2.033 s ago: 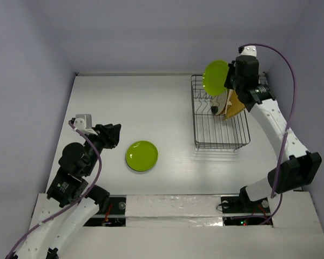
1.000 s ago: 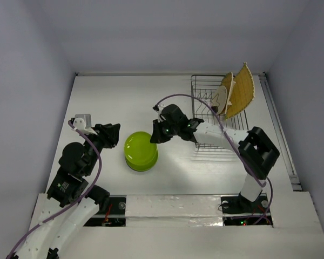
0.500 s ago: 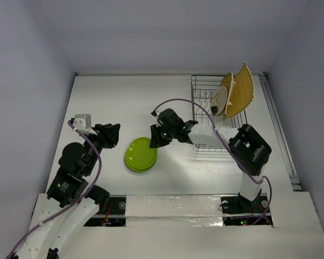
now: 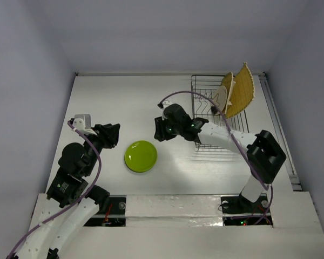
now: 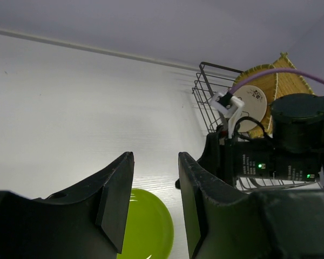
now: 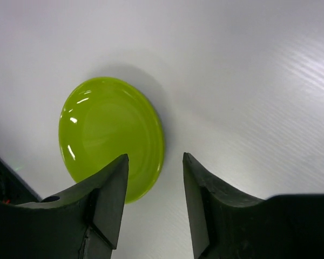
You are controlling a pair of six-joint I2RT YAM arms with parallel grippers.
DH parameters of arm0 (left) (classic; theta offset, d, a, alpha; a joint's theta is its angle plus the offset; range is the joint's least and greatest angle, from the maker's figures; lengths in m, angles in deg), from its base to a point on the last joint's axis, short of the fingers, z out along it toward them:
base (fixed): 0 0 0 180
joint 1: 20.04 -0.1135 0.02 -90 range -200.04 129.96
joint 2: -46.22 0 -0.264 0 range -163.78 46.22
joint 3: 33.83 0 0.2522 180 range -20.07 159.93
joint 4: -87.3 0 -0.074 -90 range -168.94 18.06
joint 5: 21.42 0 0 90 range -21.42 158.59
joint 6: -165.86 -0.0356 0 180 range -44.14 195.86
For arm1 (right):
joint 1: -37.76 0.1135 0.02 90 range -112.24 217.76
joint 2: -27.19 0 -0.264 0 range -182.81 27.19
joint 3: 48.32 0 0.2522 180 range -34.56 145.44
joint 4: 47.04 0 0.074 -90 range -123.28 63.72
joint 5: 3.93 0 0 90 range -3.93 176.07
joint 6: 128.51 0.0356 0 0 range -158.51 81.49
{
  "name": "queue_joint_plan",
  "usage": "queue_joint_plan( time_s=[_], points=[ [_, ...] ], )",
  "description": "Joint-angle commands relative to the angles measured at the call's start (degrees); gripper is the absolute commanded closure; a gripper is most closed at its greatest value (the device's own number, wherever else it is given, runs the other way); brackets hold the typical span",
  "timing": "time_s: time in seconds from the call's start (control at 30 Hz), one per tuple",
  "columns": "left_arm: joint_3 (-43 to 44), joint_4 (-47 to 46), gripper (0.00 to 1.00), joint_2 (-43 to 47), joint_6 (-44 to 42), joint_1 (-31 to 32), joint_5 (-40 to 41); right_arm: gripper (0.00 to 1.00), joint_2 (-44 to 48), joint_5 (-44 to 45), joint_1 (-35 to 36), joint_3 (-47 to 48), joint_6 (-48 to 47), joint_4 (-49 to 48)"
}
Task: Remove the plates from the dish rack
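Now that my right end effector [image 6: 154,157] has let go, its fingers stand apart and empty just over the lime-green plate [image 4: 141,156]. A second ago that plate hung tilted in my grip; it now lies flat on the surface [image 4: 108,97]. Left end effector [image 5: 155,156]: fingers apart, empty, unchanged. The dish rack [image 4: 202,89] holds a cream plate [image 4: 222,100] and a woven straw tray [image 4: 242,89], both upright. Those look next.
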Motion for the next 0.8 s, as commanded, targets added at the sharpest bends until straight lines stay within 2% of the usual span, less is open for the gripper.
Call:
queue_joint_plan(
  time_s=[0.0, 0.03, 0.07, 0.1, 0.23, 0.33, 0.47, 0.57, 0.63, 0.67, 0.7, 0.77],
  points=[
    [-0.56, -2.23, 0.65, 0.62, -0.61, -0.19, -0.38, 0.57, 5.68, 11.74, -1.28, 2.03, -2.75, 3.47],
    [-0.56, -2.23, 0.65, 0.62, -0.61, -0.19, -0.38, 0.63, 6.66, 12.64, -2.42, 2.21, -3.02, 4.18],
    [-0.56, -2.31, 0.65, 0.62, -0.61, -0.19, -0.46, 0.76, 7.63, 13.6, -5.04, 2.73, -3.2, 5.14],
    [-0.56, -2.32, 0.65, 0.62, -0.61, -0.19, -0.64, 0.94, 8.6, 14.74, -6.55, 3.26, -3.98, 6.02],
    [-0.56, -2.49, 0.65, 0.61, -0.61, -0.19, -0.9, 0.96, 11.24, 25.1, -12.7, 8.09, -6.97, 14.98],
    [-0.56, -2.58, 0.65, 0.79, -0.61, -0.19, -1.08, 0.93, 10.28, 34.66, -16.13, 13.97, -9.43, 21.65],
    [-0.56, -2.67, 0.65, 0.79, -0.61, -0.19, -1.43, 0.9, 9.57, 41.99, -22.81, 18.46, -10.67, 25.63],
    [-0.73, -2.84, 0.65, 0.79, -0.7, -0.19, -1.96, 0.78, 9.48, 43.05, -27.91, 20.84, -11.98, 25.28],
    [-0.65, -2.93, 0.65, 0.44, -0.78, -0.19, -2.66, 0.51, 6.08, 43.06, -31.67, 24.85, -13.82, 25.37],
    [-0.65, -2.93, 0.65, 0.44, -0.78, -0.19, -2.66, 0.51, 6.06, 43.05, -31.7, 24.89, -13.83, 25.37],
    [-0.65, -3.02, 0.65, 0.44, -0.78, -0.19, -2.84, 0.46, 4.66, 42.97, -33.09, 28.1, -14.01, 26.24],
    [-0.65, -2.93, 0.65, 0.61, -0.78, -0.19, -2.84, 0.45, 0.98, 43.23, -34.15, 30.85, -14.8, 27.65]
  ],
)
